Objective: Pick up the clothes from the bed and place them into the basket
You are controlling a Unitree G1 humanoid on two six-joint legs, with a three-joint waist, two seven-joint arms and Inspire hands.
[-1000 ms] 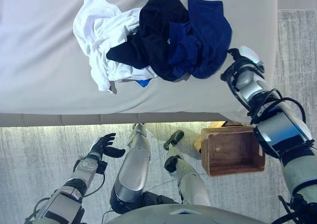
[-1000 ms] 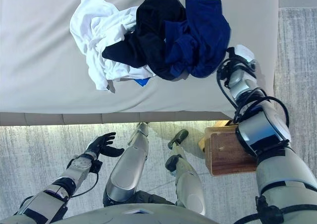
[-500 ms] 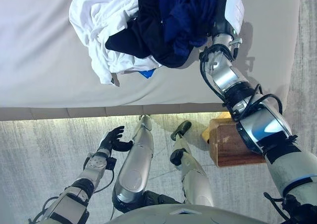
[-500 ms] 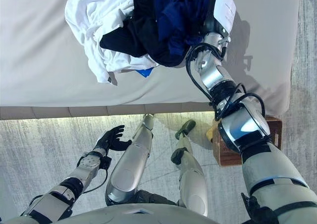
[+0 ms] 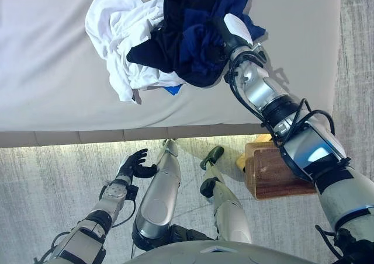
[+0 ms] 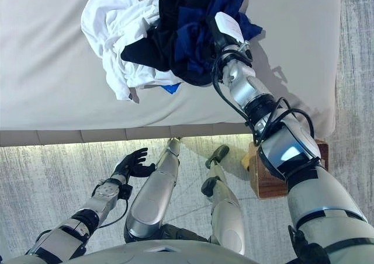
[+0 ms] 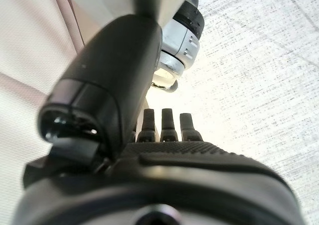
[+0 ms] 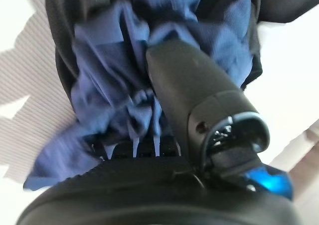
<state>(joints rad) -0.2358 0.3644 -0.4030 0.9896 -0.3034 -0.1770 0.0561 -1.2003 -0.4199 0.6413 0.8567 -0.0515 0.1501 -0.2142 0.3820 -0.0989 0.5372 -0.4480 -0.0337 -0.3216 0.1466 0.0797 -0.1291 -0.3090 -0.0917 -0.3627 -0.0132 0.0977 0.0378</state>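
A pile of clothes lies on the grey bed (image 5: 52, 94): a white garment (image 5: 123, 36) on the left, a black one (image 5: 175, 24) in the middle and a blue one (image 5: 201, 42) on the right. My right hand (image 5: 231, 33) is buried in the blue garment (image 8: 109, 90), its thumb (image 8: 199, 100) pressed over the bunched cloth and its fingers only starting to close in the folds. The brown basket (image 5: 280, 173) stands on the floor by the bed's edge, partly behind my right arm. My left hand (image 5: 133, 165) hangs open low beside the bed, holding nothing.
The bed's front edge (image 5: 117, 136) runs across the middle of the view, with grey carpet (image 5: 41, 188) below it. The bed's right edge lies near the basket. Bare mattress stretches left of the pile.
My right hand has gone from the pile's right edge into the blue garment and is starting to close on it. The blue cloth has bunched up toward the black one. The left hand has barely moved.
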